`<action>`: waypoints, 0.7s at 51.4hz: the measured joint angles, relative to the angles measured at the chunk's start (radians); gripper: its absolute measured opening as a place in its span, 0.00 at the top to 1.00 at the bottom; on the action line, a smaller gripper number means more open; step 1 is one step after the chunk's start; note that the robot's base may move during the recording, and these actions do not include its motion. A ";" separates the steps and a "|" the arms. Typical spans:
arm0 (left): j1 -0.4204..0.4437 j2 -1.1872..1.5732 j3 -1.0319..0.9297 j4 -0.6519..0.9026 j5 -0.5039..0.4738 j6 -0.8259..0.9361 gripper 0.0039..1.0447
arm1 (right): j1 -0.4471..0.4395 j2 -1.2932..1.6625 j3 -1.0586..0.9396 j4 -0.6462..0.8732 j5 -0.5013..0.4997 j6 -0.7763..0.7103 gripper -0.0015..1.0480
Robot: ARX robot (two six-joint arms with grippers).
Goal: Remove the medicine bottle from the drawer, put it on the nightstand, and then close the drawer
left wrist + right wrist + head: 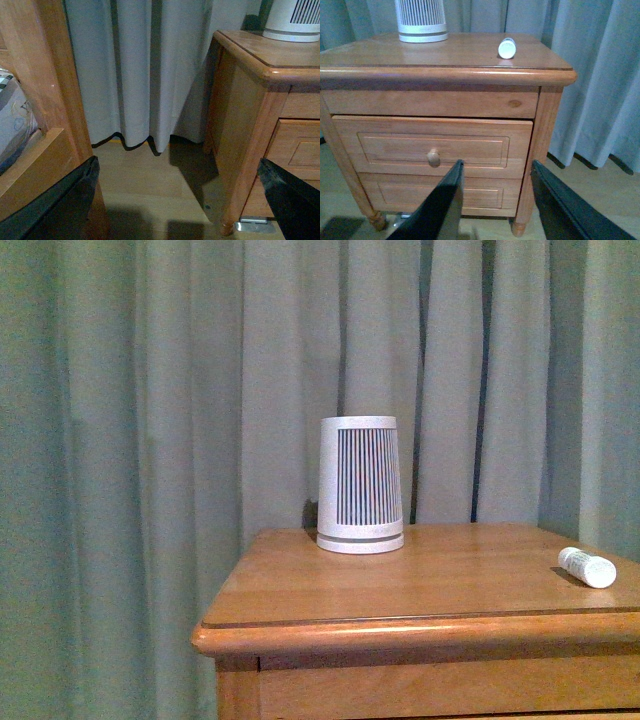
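Observation:
The medicine bottle (pixel 587 567) lies on its side on the nightstand (pixel 420 585) top near the right edge; it also shows in the right wrist view (pixel 506 48). The upper drawer (pixel 432 147) with its round knob (pixel 433 157) stands shut, flush with the nightstand front. My right gripper (pixel 495 172) is open and empty, held back in front of the drawers, below the knob. My left gripper (pixel 177 172) is open and empty, low over the floor to the left of the nightstand (pixel 250 130). Neither arm shows in the front view.
A large white slatted tapered cylinder (pixel 360 485) stands at the back of the nightstand top. Grey-green curtains (pixel 150 440) hang behind. A wooden bed frame (pixel 45 125) with bedding is to the left. The lower drawer (pixel 440 195) is shut.

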 joint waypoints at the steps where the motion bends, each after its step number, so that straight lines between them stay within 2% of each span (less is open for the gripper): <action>1: 0.000 0.000 0.000 0.000 0.000 0.000 0.06 | 0.000 0.000 0.000 0.000 0.000 0.000 0.55; 17: 0.000 0.000 0.000 0.000 0.000 0.000 0.06 | 0.000 0.000 0.000 0.000 0.000 0.000 0.06; 36: 0.000 0.000 0.000 0.000 0.000 0.000 0.06 | 0.000 0.000 0.000 0.000 0.000 0.001 0.07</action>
